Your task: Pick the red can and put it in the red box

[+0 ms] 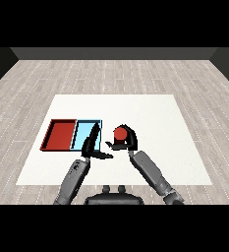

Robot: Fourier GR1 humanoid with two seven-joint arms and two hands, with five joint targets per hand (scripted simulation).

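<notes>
Red can [119,133]: upright, round top showing, on the white tabletop [155,113] just right of the light blue tray, black fingers of the right hand [127,140] curled round it. Red tray [60,135]: shallow, rectangular, dark-rimmed, flat on the tabletop, leftmost of the pair, apart from the can.

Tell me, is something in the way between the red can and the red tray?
Yes. The light blue tray and the left hand sit between the red can, held in the right hand, and the red tray.

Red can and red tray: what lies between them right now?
In the head view, the light blue tray and the left hand lie between the red can and the red tray.
</notes>
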